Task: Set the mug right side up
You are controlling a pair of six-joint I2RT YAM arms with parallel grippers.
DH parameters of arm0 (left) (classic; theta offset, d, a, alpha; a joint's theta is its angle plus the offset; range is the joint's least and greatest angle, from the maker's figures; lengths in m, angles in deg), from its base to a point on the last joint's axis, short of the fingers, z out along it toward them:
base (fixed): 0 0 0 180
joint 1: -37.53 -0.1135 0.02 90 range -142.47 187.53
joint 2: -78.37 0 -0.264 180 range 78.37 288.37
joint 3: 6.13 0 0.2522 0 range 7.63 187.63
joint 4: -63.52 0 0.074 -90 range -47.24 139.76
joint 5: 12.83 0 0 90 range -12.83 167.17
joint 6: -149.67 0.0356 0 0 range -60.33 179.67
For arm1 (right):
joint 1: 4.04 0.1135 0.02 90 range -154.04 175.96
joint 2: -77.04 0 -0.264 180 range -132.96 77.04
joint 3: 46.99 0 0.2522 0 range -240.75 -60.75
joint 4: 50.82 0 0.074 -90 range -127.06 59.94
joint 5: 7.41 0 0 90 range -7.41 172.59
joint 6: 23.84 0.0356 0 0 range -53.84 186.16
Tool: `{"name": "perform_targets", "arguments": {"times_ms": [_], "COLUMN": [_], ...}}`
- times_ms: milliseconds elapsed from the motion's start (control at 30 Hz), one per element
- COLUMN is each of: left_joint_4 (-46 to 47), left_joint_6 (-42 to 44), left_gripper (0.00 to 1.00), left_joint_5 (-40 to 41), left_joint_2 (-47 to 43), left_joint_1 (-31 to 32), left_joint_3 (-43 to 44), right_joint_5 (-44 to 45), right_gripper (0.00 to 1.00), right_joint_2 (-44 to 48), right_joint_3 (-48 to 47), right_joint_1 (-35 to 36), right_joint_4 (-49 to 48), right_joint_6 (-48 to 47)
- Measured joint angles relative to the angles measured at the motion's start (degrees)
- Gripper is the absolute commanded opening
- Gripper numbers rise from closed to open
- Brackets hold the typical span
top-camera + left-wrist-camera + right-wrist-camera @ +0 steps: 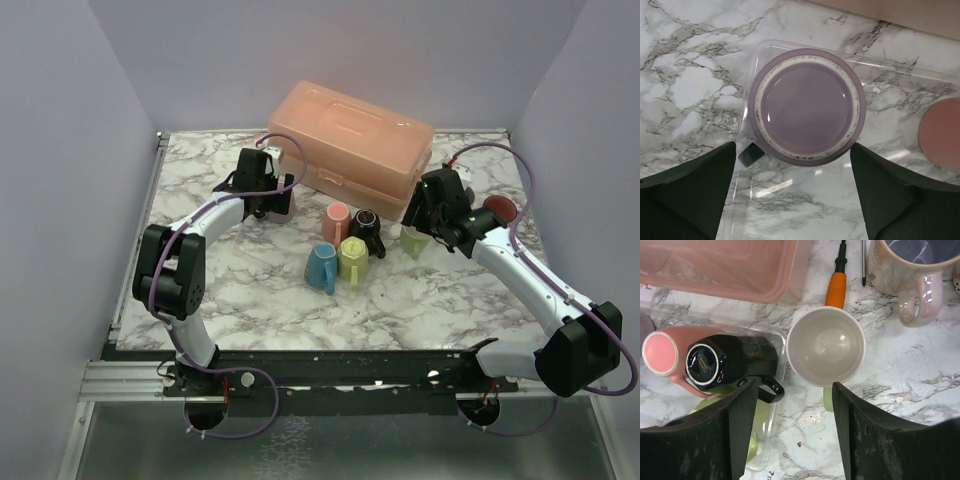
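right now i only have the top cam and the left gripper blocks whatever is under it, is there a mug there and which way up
observer: yes, the left wrist view looks straight down on a purple mug. It is bottom up, with its foot ring facing the camera.
operator: jaws open or closed
observer: the left gripper is open, and its jaws stand wide to either side of the mug's near edge.
operator: whats it standing on
observer: a clear plastic tray, whose rim shows just past the mug.
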Motion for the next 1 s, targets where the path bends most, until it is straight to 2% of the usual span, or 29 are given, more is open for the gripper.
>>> {"name": "perform_targets", "arguments": {"times_ms": [400,500,633,700,833,1000], "left_joint_4": [1.44,1.4,1.46,1.46,1.44,1.27], "left_joint_6": [-3.72,-4.46,-4.96,-5.01,-4.87,-4.83], "left_gripper": [0.87,0.77,0.56,0.49,0.43,0.42], "left_joint_5": [-7.21,-8.33,-9.46,-9.66,-9.55,-8.2], "left_joint_2": [0.74,-0.33,-2.38,-3.23,-4.48,-4.5], "left_joint_1": [-0.46,-0.46,-0.33,-0.15,0.37,0.92], "left_joint_3": [-2.54,-4.04,-5.64,-6.27,-6.99,-6.99], "right_joint_5": [0.0,-0.09,-0.42,-0.5,-0.96,-1.84], "right_gripper": [0.65,0.65,0.65,0.65,0.65,0.65], "right_joint_2": [-0.9,-1.6,-2.08,-2.08,-2.08,-2.08], "right_joint_3": [0.0,0.0,0.0,0.0,0.0,0.0], "right_joint_1": [0.0,0.0,0.0,0.0,0.0,0.0], "right_joint_4": [-0.35,-0.35,-0.37,-0.39,-0.87,-1.4], "right_joint_6": [-0.09,-0.09,-0.09,-0.09,-0.09,-0.07]}}
